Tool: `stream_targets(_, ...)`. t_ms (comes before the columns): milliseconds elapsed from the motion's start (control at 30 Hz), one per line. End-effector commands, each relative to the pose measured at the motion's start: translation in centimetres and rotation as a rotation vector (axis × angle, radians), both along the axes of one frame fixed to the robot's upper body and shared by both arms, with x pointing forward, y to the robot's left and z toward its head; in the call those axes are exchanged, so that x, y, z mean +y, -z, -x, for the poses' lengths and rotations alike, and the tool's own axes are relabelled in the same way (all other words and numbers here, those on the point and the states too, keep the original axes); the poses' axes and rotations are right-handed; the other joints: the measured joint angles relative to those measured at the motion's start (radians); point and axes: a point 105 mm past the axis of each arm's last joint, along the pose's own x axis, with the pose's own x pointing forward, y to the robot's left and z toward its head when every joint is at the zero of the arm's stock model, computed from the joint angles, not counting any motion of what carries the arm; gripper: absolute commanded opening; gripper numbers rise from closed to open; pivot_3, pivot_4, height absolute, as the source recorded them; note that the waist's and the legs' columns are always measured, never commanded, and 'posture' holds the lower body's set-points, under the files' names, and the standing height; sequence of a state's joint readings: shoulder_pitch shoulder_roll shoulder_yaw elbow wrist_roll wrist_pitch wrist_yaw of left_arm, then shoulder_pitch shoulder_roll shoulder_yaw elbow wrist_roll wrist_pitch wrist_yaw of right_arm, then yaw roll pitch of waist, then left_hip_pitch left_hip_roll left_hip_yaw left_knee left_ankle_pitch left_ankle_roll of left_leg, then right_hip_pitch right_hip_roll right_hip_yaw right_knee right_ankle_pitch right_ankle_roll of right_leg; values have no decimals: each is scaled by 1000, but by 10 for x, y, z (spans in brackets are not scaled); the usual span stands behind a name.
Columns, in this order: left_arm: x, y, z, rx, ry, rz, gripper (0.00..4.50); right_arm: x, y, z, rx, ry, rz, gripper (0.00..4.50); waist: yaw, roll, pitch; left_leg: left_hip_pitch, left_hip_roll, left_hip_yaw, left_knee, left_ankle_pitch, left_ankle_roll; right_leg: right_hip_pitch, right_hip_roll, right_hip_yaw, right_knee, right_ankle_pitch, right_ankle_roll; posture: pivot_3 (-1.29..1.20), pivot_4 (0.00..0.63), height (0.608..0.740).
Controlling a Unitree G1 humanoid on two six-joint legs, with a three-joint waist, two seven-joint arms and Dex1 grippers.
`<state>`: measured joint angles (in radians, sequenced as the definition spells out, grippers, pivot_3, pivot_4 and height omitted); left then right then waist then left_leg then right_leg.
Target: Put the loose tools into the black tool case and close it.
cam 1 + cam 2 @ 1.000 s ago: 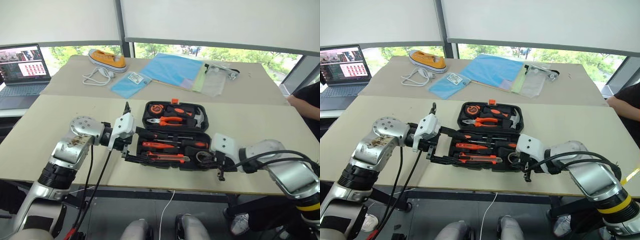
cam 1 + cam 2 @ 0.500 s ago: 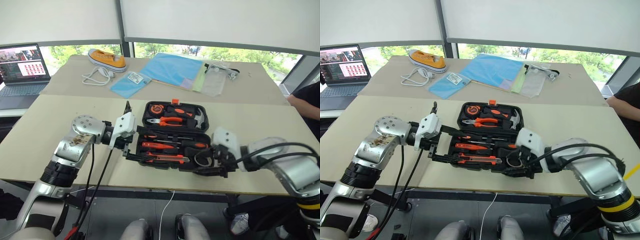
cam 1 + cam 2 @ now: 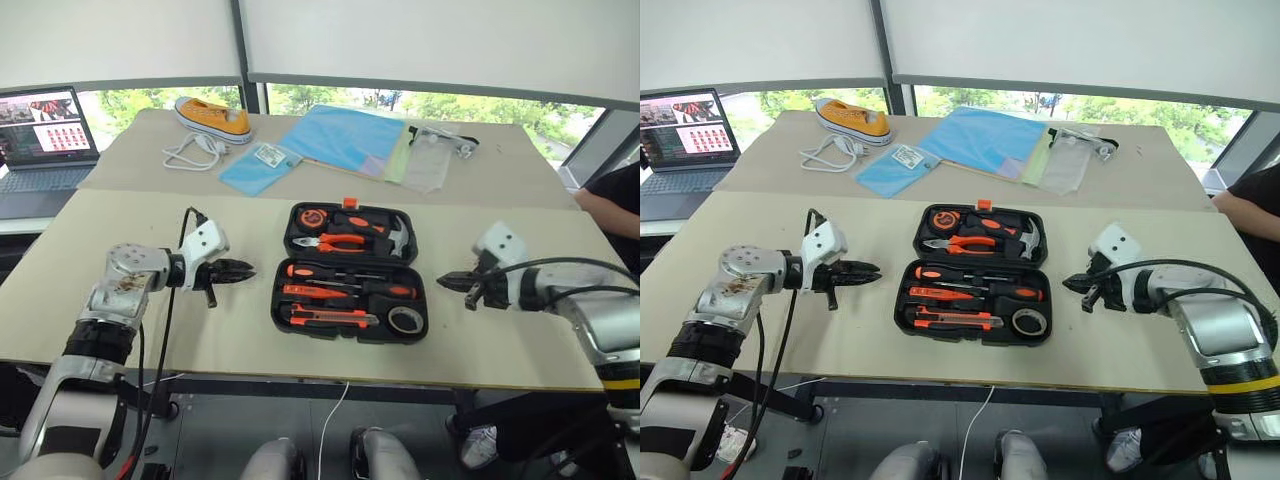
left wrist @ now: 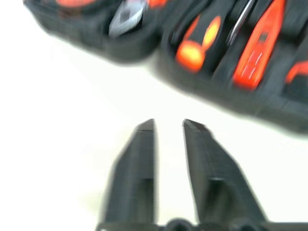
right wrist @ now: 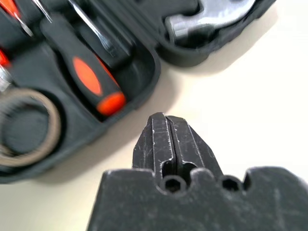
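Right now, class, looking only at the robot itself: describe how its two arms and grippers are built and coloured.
Both arms are silver-grey metal with black ribbed collars near the elbows and white housings at the wrists. Loose black cables run along each arm. The left gripper and right gripper each end in two black, tapering fingers; the right arm also carries a yellow band lower down.

Probably office: laptop (image 3: 42, 135), desks (image 3: 150, 245), window blinds (image 3: 440, 40).

left tool (image 3: 245, 268): open, empty | right tool (image 3: 445, 281): closed, empty
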<state>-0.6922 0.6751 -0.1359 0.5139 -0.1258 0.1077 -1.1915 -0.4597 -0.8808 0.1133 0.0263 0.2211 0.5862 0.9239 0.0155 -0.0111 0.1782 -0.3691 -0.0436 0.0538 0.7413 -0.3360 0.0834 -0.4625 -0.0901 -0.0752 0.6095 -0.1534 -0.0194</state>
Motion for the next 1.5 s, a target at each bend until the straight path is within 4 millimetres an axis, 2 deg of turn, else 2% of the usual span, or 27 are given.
stream_targets(33,-18,-11,-6,-58,55,-5,95,6,-6,-11,-101,-70,90,0,-1,0,0,0,0,0,0,0,0,0,0,0,0,0,0,0,150,718)
stream_targets(167,-38,-11,1,-30,135,34,95,29,-15,-13,-176,-185,16,0,-8,0,0,0,0,0,0,0,0,0,0,1,0,0,1,0,150,718)
stream_targets(300,-46,-8,23,31,247,40,95,47,-20,12,-173,-360,-27,0,-9,0,0,0,1,0,-2,0,0,0,1,0,0,0,0,0,150,718)
stream_targets(600,-46,7,54,95,322,0,95,53,-10,52,-110,-448,-42,0,-9,0,0,0,2,0,-5,0,0,0,1,-3,-1,0,1,0,150,718)
stream_targets(800,-43,12,64,107,310,-4,95,45,-4,59,-97,-391,-12,0,-4,0,0,2,2,0,-4,0,-1,1,0,-2,-3,0,0,0,150,718)
stream_targets(1000,-8,18,49,115,143,-58,95,3,1,54,-49,-222,74,0,0,0,0,3,1,0,-3,0,-1,2,-1,-2,-2,0,0,0,150,718)
stream_targets(1033,1,18,45,126,107,-61,591,-4,-2,52,-43,-182,65,580,-1,0,0,3,1,0,-2,0,-1,2,-1,-2,-1,0,0,0,150,718)
stream_targets(1067,7,17,43,133,84,-62,831,-9,-5,51,-39,-155,57,848,-2,0,0,3,1,0,-2,0,-1,2,-1,-2,-1,0,0,0,150,718)
stream_targets(1100,17,11,33,143,6,-37,1146,-14,-12,45,-39,-96,12,1106,-2,0,0,3,1,0,-2,0,-1,2,-1,-2,-1,0,0,0,150,718)
stream_targets(1133,25,3,20,159,-78,12,1574,-17,-21,36,-42,-28,-53,1565,-2,0,0,3,1,0,-2,0,-1,2,-1,-2,-1,0,0,0,150,718)
stream_targets(1200,31,-13,1,211,-190,123,2300,-17,-33,19,-35,86,-179,2212,-5,-2,1,3,2,0,-1,1,-1,3,-1,-2,0,0,0,0,150,718)
stream_targets(1267,24,-26,-15,249,-240,197,3037,-12,-39,4,-13,158,-278,2900,-5,-3,2,1,2,0,-1,3,-3,1,-1,-2,-1,1,1,0,150,718)
stream_targets(1400,4,-32,-40,328,-327,265,4374,-5,-37,-20,57,262,-362,4224,-1,-3,1,2,2,0,-1,4,-3,2,-1,-2,1,3,-3,0,150,718)
stream_targets(1500,-9,-32,-49,388,-362,299,4442,0,-34,-31,89,306,-395,4230,-3,-3,1,0,1,0,-1,5,-1,0,0,-2,3,3,-3,0,150,718)
